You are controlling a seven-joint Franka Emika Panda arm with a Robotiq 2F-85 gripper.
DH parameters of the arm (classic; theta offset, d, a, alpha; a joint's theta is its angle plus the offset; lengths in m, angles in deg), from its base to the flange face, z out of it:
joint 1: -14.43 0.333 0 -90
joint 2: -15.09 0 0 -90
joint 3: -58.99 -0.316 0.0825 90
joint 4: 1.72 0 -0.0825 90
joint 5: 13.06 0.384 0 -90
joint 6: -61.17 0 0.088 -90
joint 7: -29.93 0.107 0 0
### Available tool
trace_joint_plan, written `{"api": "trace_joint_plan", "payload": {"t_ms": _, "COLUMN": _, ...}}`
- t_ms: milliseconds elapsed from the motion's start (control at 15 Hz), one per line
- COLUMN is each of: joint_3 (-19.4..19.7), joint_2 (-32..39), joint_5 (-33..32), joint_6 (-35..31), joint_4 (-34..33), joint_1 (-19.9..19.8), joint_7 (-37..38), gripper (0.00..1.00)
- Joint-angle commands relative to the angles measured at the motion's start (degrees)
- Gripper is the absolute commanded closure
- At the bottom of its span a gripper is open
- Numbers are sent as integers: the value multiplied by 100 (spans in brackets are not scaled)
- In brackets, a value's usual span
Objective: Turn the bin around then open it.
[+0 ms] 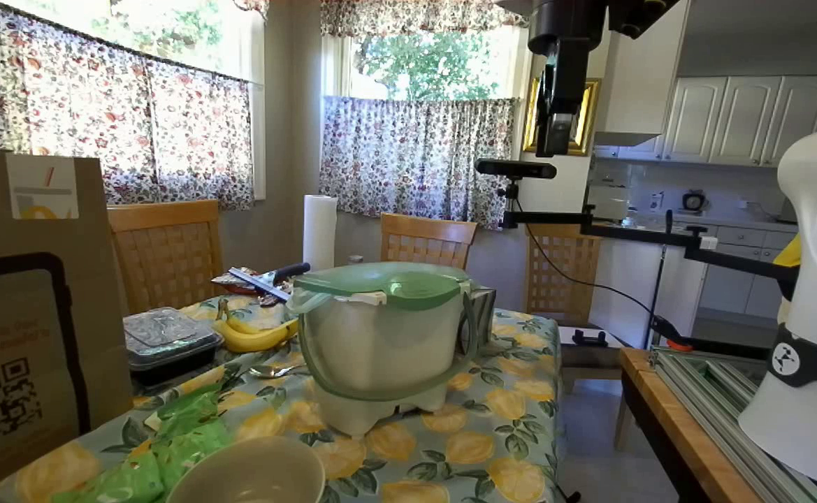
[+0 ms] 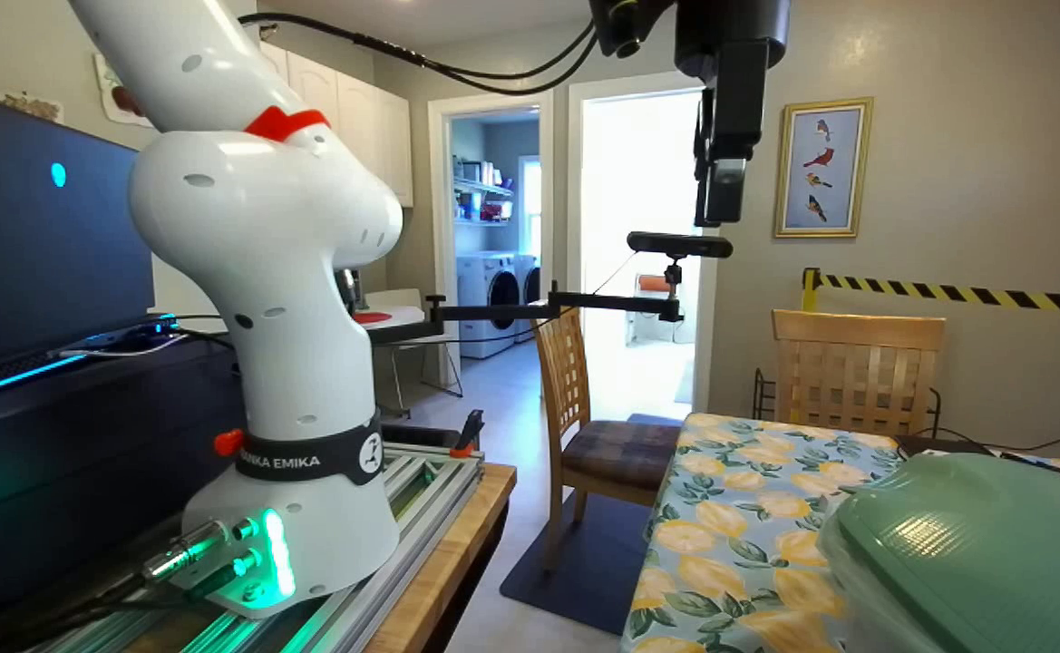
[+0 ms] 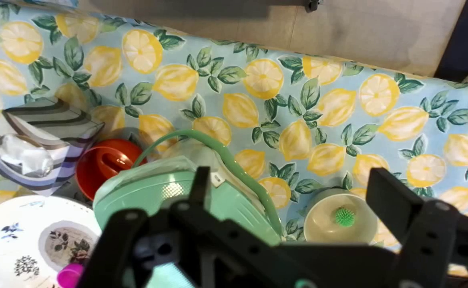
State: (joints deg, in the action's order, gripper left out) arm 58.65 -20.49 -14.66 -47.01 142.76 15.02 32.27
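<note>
1. The fingers (image 3: 392,198) are spread wide, pinching nothing, high above the tabletop (image 3: 217,96).
2. Well below them, the bin (image 1: 380,342) stands upright on the tabletop, its lid (image 1: 373,276) down, its handle (image 3: 234,165) slung around one side.
3. Turning looks like the step in hand, probably unstarted; opening comes after.
4. The next move likely calls for lowering to the handle and swinging the bin around, clear of the nearby bowl (image 3: 326,230).

The bin (image 2: 983,553) is cut off at the right and bottom edges in an exterior view; in the wrist view the gripper (image 3: 290,186) obscures part of the lid (image 3: 151,191).
</note>
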Motion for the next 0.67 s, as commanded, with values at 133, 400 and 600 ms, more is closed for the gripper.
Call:
{"api": "trace_joint_plan", "payload": {"t_ms": 133, "joint_3": -70, "joint_2": -235, "joint_5": 113, "joint_6": -265, "joint_4": 39, "joint_1": -108, "joint_7": 398, "gripper": 0}}
{"api": "trace_joint_plan", "payload": {"t_ms": 400, "joint_3": 169, "joint_2": 169, "joint_5": -30, "joint_6": -1148, "joint_4": 187, "joint_1": 146, "joint_7": -623, "gripper": 0}}
{"api": "trace_joint_plan", "payload": {"t_ms": 600, "joint_3": 271, "joint_2": 527, "joint_5": 39, "joint_6": -1751, "joint_4": 345, "joint_1": 341, "joint_7": -1397, "gripper": 0}}
